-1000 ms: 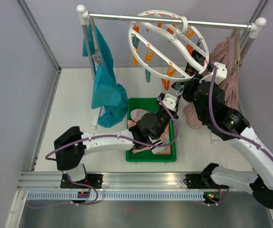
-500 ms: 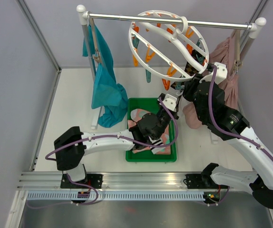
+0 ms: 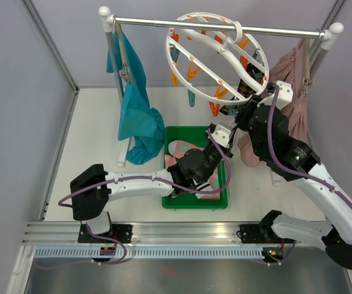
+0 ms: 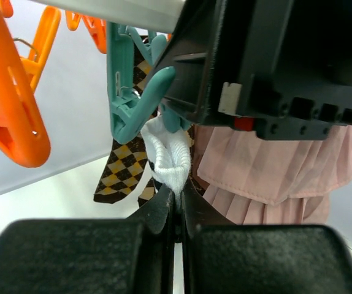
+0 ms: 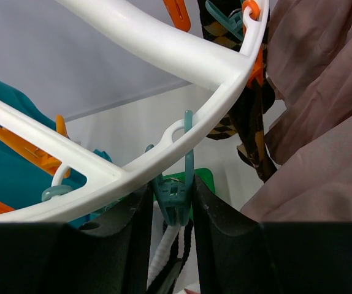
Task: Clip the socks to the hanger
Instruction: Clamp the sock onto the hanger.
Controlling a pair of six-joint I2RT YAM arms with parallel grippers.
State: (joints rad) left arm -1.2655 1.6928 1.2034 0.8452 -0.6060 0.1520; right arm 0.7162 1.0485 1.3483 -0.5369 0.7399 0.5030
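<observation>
We see the white hanger (image 5: 157, 43) sweeping across the upper right-wrist frame. Below it, at bottom centre, the right gripper (image 5: 171, 205) has its jaws squeezing a teal clip (image 5: 175, 195) hung from the rim. The left gripper (image 4: 177, 214), low in its own view, has its jaws pinching a white sock (image 4: 168, 160) just beneath that clip.

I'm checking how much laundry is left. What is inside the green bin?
Pink socks with pale patches show at the far and near ends of the green bin. The left arm crosses its middle, hiding whatever lies beneath, so the count is unclear.
</observation>
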